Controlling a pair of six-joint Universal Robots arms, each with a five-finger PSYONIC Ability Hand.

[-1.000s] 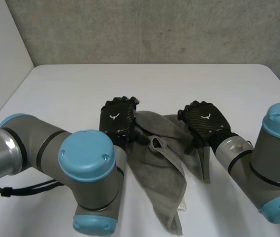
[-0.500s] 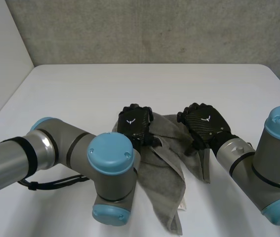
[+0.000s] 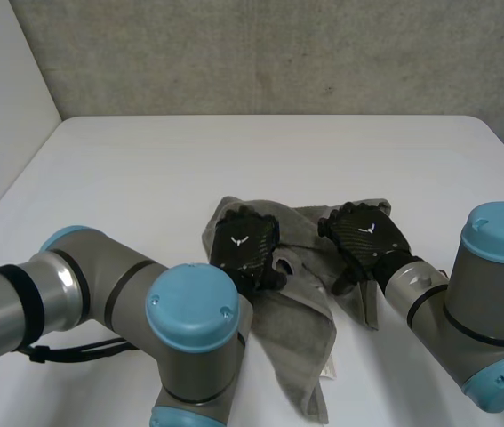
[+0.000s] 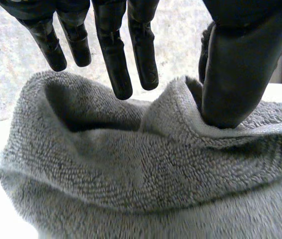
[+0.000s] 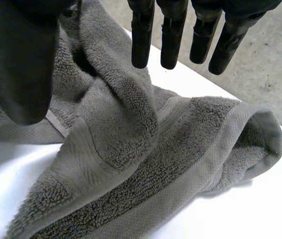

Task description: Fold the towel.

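The towel lies bunched and rumpled on the white table. It sits toward the front edge and roughly midway between the side edges, with one narrow tail running out toward the front edge and ending near what looks like a small white label, though that is too small to be sure of. The table alone carries the towel; no basket or bin holds it. The left hand rests over the heap's far left part. In its wrist view the fingers hang straight and spread just above a raised fold, while the thumb presses into the ridge beside them, so the hand is apart and clamps nothing. The right hand sits over the far right part. Its fingers are straight and clear of the cloth, and its thumb stands well off to the side, so it too is apart. The step in hand seems to be taking hold to spread the heap flat. To do that well, each hand should close on a single hemmed edge or corner rather than a thick bunch. The two hands should then draw outward toward opposite side edges until the cloth lies smooth, before any fold is made.
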